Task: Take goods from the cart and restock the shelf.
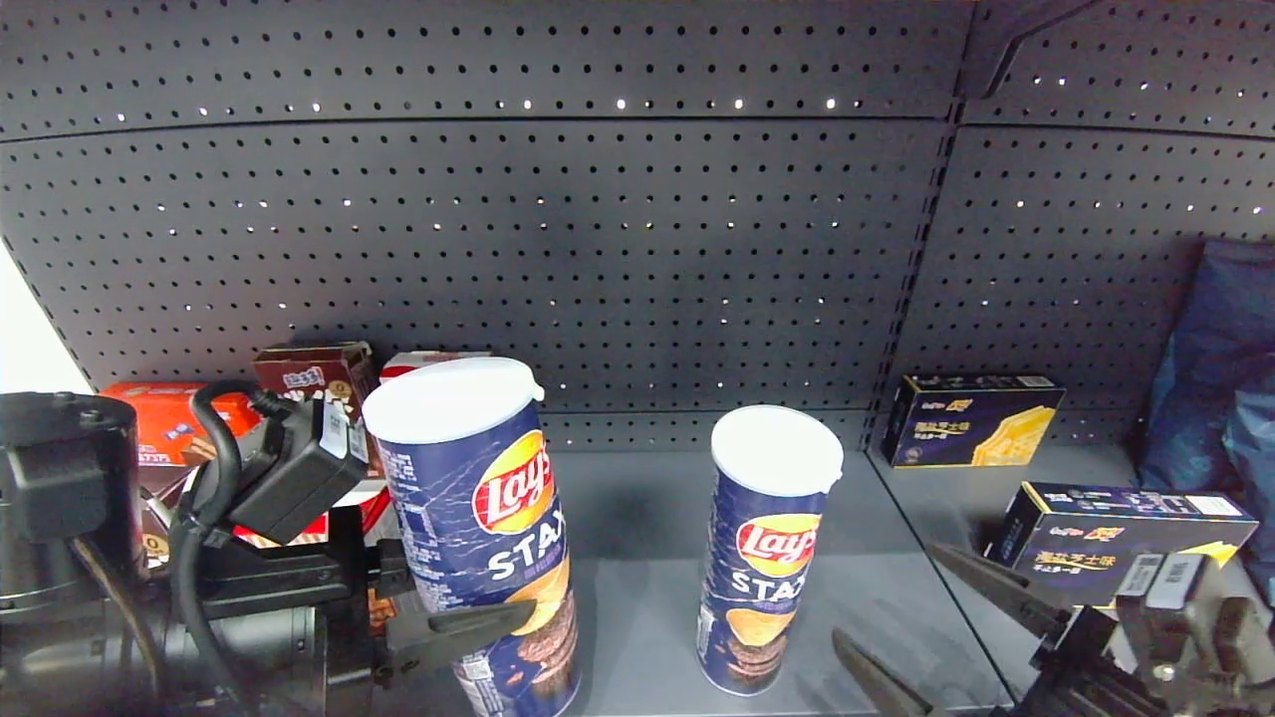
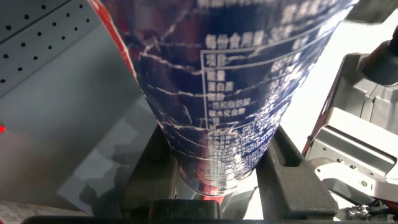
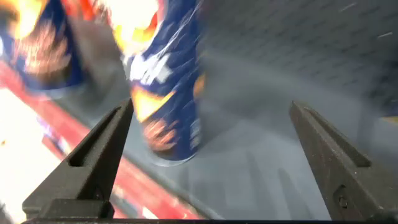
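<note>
Two blue chip cans with white lids are in the head view. My left gripper (image 1: 476, 609) is shut on the lower half of the left can (image 1: 478, 518), holding it upright at the shelf's front left. In the left wrist view that can (image 2: 236, 93) sits clamped between the dark fingers (image 2: 149, 183). The second can (image 1: 767, 548) stands free on the grey shelf (image 1: 637, 558) near the middle. My right gripper (image 1: 931, 632) is open, low and to the right of the standing can, not touching it. The right wrist view shows its gripper (image 3: 211, 162) spread wide, with the standing can (image 3: 168, 93) ahead.
Two dark boxes with yellow print (image 1: 971, 418) (image 1: 1116, 538) lie on the right shelf section, beside a blue bag (image 1: 1215, 368). Red and brown boxes (image 1: 319, 373) are stacked at the back left. A perforated panel (image 1: 637, 249) closes off the back.
</note>
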You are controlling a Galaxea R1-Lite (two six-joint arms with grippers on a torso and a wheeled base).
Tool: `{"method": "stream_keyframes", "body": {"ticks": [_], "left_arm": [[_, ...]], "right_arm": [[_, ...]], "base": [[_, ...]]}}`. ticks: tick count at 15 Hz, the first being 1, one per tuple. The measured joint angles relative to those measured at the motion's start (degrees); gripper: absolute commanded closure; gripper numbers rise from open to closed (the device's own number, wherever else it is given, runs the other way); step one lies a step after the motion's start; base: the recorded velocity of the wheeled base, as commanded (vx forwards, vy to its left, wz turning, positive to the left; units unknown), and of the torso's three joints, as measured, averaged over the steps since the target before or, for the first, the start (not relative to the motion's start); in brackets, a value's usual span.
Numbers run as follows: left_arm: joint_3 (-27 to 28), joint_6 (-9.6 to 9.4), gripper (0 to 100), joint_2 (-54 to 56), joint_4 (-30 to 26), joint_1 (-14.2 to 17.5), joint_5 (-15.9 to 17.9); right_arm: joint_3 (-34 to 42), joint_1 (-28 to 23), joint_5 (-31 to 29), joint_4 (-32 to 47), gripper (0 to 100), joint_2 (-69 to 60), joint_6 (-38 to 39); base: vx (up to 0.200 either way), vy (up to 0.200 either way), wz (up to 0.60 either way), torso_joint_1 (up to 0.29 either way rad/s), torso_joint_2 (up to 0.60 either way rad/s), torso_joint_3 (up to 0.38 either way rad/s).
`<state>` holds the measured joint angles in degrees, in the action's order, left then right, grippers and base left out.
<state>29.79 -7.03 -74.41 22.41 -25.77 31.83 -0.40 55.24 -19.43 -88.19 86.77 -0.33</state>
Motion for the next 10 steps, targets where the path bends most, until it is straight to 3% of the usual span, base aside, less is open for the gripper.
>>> {"method": "stream_keyframes", "body": {"ticks": [5, 7, 10], "left_arm": [[0.2, 0.00, 100, 0.0, 0.0, 0.0, 0.0], [0.5, 0.01, 100, 0.0, 0.0, -0.1, 0.0], [0.7, 0.01, 100, 0.1, 0.0, -0.1, -0.1]], "right_arm": [[-0.1, -11.6, 5.5, -1.6, 0, -7.1, -2.5], [-3.7, -16.9, 7.4, -1.3, 0, -9.4, -4.3], [-8.1, -28.8, 7.8, 2.6, 0, -14.2, -5.8]], "base": [[0.000, 0.000, 0.00, 0.000, 0.00, 0.000], [0.000, 0.000, 0.00, 0.000, 0.00, 0.000], [0.000, 0.000, 0.00, 0.000, 0.00, 0.000]]}}
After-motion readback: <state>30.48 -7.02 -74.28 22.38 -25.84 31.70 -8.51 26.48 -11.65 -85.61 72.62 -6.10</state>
